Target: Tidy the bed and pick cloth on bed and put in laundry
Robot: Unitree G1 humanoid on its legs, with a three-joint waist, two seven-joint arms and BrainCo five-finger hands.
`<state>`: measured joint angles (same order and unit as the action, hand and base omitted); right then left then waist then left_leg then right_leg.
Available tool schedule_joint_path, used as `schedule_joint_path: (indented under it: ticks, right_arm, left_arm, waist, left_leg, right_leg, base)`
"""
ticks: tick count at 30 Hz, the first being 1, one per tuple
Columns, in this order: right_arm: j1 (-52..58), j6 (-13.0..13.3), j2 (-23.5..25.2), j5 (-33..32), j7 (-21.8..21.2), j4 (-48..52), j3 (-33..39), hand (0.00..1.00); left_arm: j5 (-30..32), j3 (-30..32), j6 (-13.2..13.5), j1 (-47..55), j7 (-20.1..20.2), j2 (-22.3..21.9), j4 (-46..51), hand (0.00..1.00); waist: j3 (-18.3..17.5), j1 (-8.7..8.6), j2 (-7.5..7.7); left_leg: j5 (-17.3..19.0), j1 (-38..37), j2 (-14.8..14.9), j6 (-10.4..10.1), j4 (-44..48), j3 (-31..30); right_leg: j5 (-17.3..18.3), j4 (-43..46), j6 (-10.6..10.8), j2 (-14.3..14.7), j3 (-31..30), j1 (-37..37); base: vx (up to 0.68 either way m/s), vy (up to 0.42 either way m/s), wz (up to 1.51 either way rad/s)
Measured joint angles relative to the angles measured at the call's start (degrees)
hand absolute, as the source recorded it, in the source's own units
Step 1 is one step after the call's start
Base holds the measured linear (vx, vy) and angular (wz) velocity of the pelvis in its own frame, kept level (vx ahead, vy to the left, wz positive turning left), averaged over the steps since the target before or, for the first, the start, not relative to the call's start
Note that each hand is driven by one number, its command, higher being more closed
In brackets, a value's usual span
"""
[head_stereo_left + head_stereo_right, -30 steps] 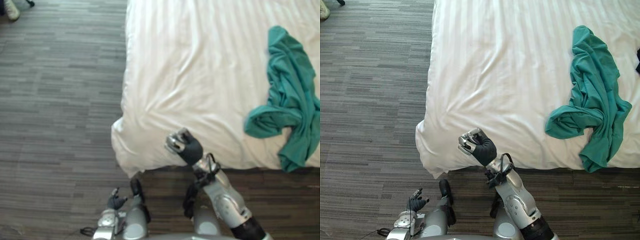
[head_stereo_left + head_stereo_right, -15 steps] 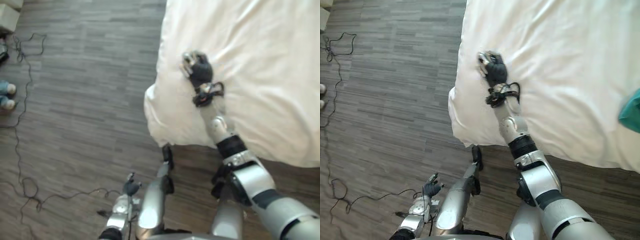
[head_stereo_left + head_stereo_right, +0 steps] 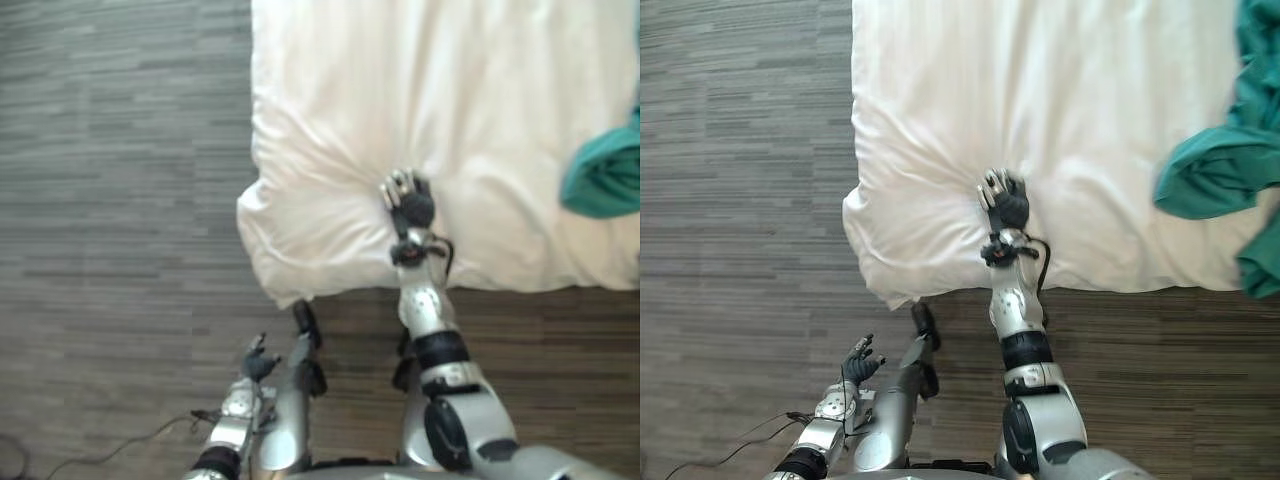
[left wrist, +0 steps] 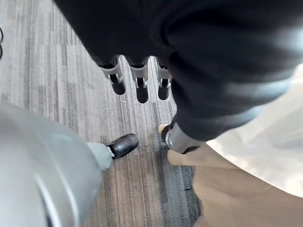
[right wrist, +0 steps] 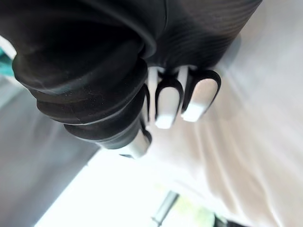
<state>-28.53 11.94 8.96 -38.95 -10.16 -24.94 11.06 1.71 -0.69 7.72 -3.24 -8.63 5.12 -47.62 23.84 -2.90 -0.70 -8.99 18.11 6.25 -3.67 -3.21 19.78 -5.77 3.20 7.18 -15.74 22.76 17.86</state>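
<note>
The bed (image 3: 940, 90) takes up the far and right part of the scene. Its white cover is fairly smooth farther in but bunched and creased at the near-left corner (image 3: 880, 245), which sags over the edge. The dark plank floor (image 3: 740, 200) runs along the left and near sides.

The teal cloth (image 3: 1212, 170) lies crumpled on the bed at the far right, near the bed's near edge. It is well apart from both hands, and neither is touching it.

The right hand (image 3: 1006, 205) rests on the cover just in from the rumpled corner, with its arm reaching out from the near side. Creases in the cover run in towards it. I cannot tell whether it is clamped on the cover or only pressing it.

The left hand (image 3: 859, 363) hangs low over the floor on the near left, spread apart and holding nothing.

By my reading, the step in hand is the tidying: working the cover flat at this corner. The picking-up has not begun.

Next, the corner wants drawing out towards the near left until the folds are gone. After that the right hand must let go and travel right across the bed to the teal cloth. It should gather a thick fold there rather than a loose edge, so the whole piece lifts together. No laundry container can be seen from here.
</note>
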Motion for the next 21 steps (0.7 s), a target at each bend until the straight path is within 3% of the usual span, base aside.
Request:
schedule_joint_path:
  ticks: [2, 6, 8, 11, 15, 17, 21]
  right_arm:
    - [4.0, -1.2, 0.6, -0.8, -0.2, -0.1, 3.6, 1.00]
    - [5.5, -3.8, -0.4, -1.0, -0.2, -2.7, 10.3, 1.00]
    - [7.3, -4.6, -1.1, -0.8, -0.1, -2.9, 12.5, 1.00]
    - [17.4, -6.6, -4.1, 1.3, 4.5, -1.7, 15.1, 1.00]
    - [32.5, -8.2, -9.7, 1.3, 4.6, 11.3, 9.3, 1.00]
    - [36.5, -7.7, -14.8, 1.3, 1.5, 24.8, 2.8, 1.00]
    - [34.6, -5.7, -21.1, -1.2, -6.2, 36.4, -10.6, 1.00]
  left_arm:
    - [0.1, 2.8, -0.7, 0.1, 0.5, -0.2, -1.0, 0.00]
    - [0.7, 5.3, -1.7, 0.1, 1.4, 0.0, -2.8, 0.00]
    - [1.1, 5.5, -2.2, 0.1, 1.9, 0.1, -3.6, 0.00]
    - [1.3, 5.6, -2.4, 0.6, 2.4, -0.3, -4.3, 0.00]
    - [2.9, 5.8, -2.4, 3.4, 2.4, -0.1, -4.2, 0.00]
    - [3.7, 5.3, -2.2, 5.3, 2.6, -0.1, -4.8, 0.00]
    - [5.4, 4.6, -2.0, 6.9, 3.7, 0.4, -5.2, 0.00]
  waist:
    - [-1.8, -0.42, 3.06]
    - [-3.5, -2.24, 5.87]
    - [-3.9, -2.98, 6.03]
    - [-4.5, -2.73, 5.49]
    - [-5.1, -3.61, 4.41]
    - [-5.8, -4.19, 3.93]
    - [-8.9, -2.94, 3.57]
  left_leg:
    - [0.7, -1.4, -0.2, -0.1, 0.0, 1.7]
    - [0.8, -4.1, -0.8, 0.0, -1.0, 4.3]
    - [0.8, -5.4, -0.7, -0.1, -1.6, 5.0]
    - [1.0, -7.3, -0.4, -0.4, -2.0, 6.3]
    - [2.3, -9.8, -0.2, -1.2, -2.1, 7.1]
    - [3.0, -12.1, 0.0, -1.6, -2.1, 7.1]
    - [3.1, -12.3, 0.3, -1.7, -2.2, 6.1]
  right_leg:
    - [-2.0, -3.4, -0.3, 0.6, -1.4, -1.9]
    - [-3.9, -6.8, -0.4, 1.1, -3.8, -4.2]
    - [-4.0, -7.4, -0.5, 1.5, -4.1, -5.0]
    - [-3.7, -7.3, -0.4, 1.9, -5.3, -5.8]
    - [-2.5, -6.1, 0.4, 2.0, -6.6, -6.5]
    - [-1.0, -4.7, 0.8, 1.9, -6.7, -8.1]
    - [0.3, -3.4, 1.0, 1.9, -5.5, -8.6]
  base:
    - [0.06, -0.007, -0.32]
    - [0.07, -0.002, -0.32]
    - [0.06, -0.013, -0.24]
    - [0.08, -0.029, -0.24]
    - [0.11, -0.022, -0.26]
    - [0.09, -0.010, -0.06]
    - [0.08, -0.018, 0.16]
